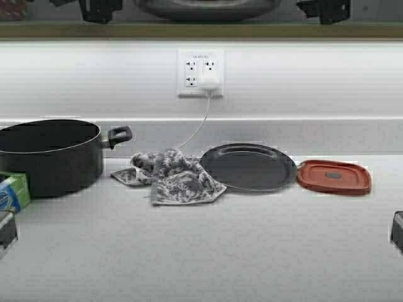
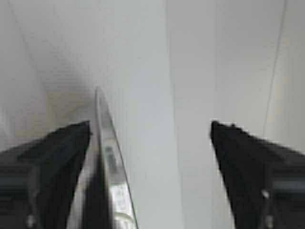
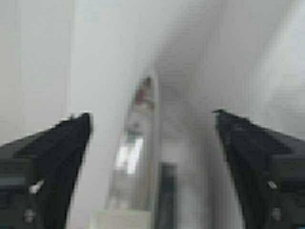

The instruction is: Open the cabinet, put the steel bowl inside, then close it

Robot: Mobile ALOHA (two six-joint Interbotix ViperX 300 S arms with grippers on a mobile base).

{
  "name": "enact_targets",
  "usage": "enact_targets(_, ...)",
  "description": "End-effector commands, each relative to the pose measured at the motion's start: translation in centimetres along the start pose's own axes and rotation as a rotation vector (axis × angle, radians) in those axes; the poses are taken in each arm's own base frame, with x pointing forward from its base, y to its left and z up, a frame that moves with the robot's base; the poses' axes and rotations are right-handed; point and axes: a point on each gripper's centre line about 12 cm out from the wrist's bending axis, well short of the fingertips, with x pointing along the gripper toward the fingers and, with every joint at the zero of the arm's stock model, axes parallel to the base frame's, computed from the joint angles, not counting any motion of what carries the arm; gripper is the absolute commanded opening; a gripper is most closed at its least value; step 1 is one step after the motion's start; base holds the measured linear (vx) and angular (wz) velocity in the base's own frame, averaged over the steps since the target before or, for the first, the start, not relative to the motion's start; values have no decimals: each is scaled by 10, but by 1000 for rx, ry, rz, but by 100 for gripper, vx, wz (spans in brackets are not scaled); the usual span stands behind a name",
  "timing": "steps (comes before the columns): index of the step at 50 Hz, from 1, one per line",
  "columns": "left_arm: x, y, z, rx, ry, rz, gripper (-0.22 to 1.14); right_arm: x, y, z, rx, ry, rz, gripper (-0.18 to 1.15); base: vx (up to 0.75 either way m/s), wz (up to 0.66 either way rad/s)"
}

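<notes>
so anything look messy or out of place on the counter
Only the patterned dish towel: it lies crumpled in a heap between the black pot and the dark plate, one edge against the plate's rim. Nothing looks spilled or broken.

Glossy steel bowl (image 1: 208,7); matt black pot (image 1: 50,154); patterned cloth (image 1: 170,176).

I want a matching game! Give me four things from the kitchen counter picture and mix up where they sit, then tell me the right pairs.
Things:
1. black two-handled pot
2. grey patterned cloth
3. flat dark round plate
4. red plastic lid

Places:
A. farthest right on the counter
B. crumpled between the pot and the plate
C. far left, beside a green box
D. below the wall outlet, touching the red lid's edge

Pairs: 1-C, 2-B, 3-D, 4-A
</notes>
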Motion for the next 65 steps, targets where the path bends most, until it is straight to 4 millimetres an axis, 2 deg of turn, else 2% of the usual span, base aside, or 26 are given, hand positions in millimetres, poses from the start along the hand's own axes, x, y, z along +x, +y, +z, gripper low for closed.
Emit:
enact_targets(1,-30,-2,14,69,-2,-19,101,-19,8,6,-70,-14,41,103,2,-1)
enact_targets(5,-49,-9,14,152,40,-58,95,-36,13,3,-144,3,55,98,2,-1)
enact_targets(9,-60,-16,10,256,81,-90,75,-49,22,1,-256,18,88,82,0,0)
enact_targets(12,-66,-25,7,349,97,-126,46,-58,32,0,-369,26,124,60,-1,4)
enact_targets(15,-72,-32,-1,443,120,-163,10,-69,43,-4,-491,38,165,32,-2,8)
enact_targets(18,-78,-41,-7,536,125,-200,-13,-81,48,-13,-586,56,197,5,-2,8)
enact_targets(19,-79,-46,-9,570,126,-217,-14,-86,49,-18,-628,62,209,-4,-1,6)
enact_targets(21,-84,-53,-12,629,131,-240,-9,-91,53,-23,-664,66,225,-6,-1,5)
enact_targets(26,-98,-70,-22,744,184,-257,10,-100,54,-25,-731,57,200,9,0,2)
enact_targets(31,-108,-81,-21,770,216,-216,7,-107,58,-27,-810,65,165,10,0,0)
enact_targets(42,-133,-104,-1,863,233,-172,7,-134,71,-28,-928,88,131,7,-2,-1)
enact_targets(51,-149,-98,7,931,292,-93,7,-154,71,-25,-969,120,74,7,-7,-3)
enact_targets(65,-149,-67,4,994,343,27,7,-150,57,-28,-993,179,2,7,-14,-7)
